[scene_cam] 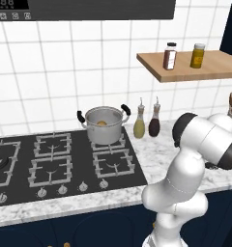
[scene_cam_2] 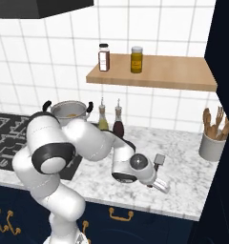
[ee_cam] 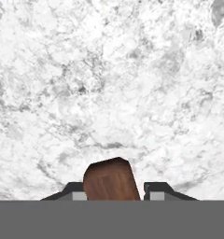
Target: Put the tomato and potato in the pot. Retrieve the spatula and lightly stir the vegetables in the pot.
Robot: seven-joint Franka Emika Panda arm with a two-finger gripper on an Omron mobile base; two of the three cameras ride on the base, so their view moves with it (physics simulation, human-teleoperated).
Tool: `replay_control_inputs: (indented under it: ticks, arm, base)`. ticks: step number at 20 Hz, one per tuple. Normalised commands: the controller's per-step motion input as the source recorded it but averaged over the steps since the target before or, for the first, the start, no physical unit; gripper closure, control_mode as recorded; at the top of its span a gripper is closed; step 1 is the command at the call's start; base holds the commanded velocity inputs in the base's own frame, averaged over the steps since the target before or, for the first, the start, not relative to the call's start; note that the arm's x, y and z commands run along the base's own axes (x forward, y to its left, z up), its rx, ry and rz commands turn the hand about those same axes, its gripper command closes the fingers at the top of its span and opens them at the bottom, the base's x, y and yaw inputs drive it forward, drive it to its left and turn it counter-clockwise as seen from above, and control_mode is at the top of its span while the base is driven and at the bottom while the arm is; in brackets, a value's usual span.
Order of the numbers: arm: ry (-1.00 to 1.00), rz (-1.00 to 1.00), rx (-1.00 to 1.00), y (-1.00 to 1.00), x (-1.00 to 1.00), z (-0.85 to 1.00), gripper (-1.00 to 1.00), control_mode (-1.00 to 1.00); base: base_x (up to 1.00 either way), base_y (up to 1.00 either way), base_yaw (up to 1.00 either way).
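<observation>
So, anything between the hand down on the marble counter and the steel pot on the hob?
Yes. The yellowish-green bottle and the dark red-brown bottle stand on the white marble counter between the hand and the round silver steel pot.

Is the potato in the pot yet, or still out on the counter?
In. The left base view shows a tan lump, the potato, inside the steel pot on the rear burner. Whether the tomato is in there too cannot be told.

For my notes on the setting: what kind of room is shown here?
A home kitchen, rendered: a black gas hob carrying a silver steel pot, a white marble counter, and white wall tiles.
</observation>
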Motion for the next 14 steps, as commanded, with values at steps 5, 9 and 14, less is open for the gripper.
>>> replay_control_inputs:
  ticks: [5, 9, 14]
  arm:
    - [0.01, 0.04, 0.10, 0.00, -0.02, 0.85, 1.00, -1.00]
    - [0.01, 0.16, 0.02, 0.05, -0.04, 1.00, 1.00, -1.00]
    - [0.10, 0.17, 0.00, 0.02, 0.00, 1.00, 1.00, -1.00]
  base:
    - [0.00, 0.00, 0.00]
    - [0.00, 0.00, 0.00]
    - [0.00, 0.00, 0.00]
